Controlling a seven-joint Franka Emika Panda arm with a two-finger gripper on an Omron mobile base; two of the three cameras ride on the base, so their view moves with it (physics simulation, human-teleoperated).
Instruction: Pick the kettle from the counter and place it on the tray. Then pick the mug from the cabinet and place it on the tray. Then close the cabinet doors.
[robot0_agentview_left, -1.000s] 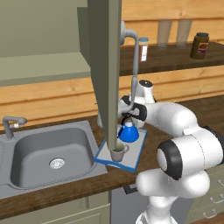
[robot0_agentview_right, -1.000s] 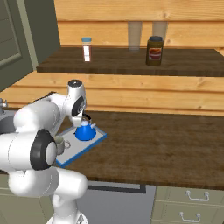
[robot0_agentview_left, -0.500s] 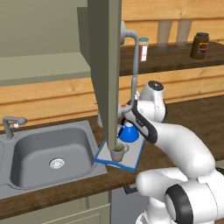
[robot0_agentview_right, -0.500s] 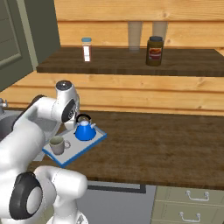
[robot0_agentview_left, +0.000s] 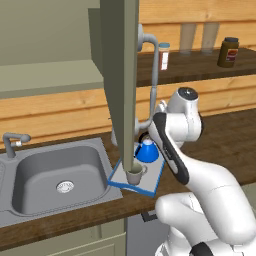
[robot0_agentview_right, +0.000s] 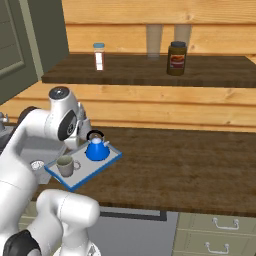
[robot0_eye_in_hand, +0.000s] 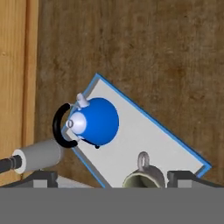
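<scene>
On the dark counter (robot0_agentview_right: 190, 160) the tray (robot0_agentview_right: 107, 162) holds kettle (robot0_agentview_right: 97, 150) and mug (robot0_agentview_right: 65, 166); with the gripper (robot0_eye_in_hand: 111, 177) empty, fingers apart, swinging the open cabinet door (robot0_agentview_left: 122, 85) shut will clear both.

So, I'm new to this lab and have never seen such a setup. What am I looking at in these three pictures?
It is a rendered kitchen with a white robot arm. Two pictures come from cameras behind the arm, to its left and right; the third looks down from its hand. On the dark wood counter lies a grey tray carrying a blue kettle and a mug. A sink sits beside it, and an open cabinet door hangs in front. The gripper holds nothing.
</scene>
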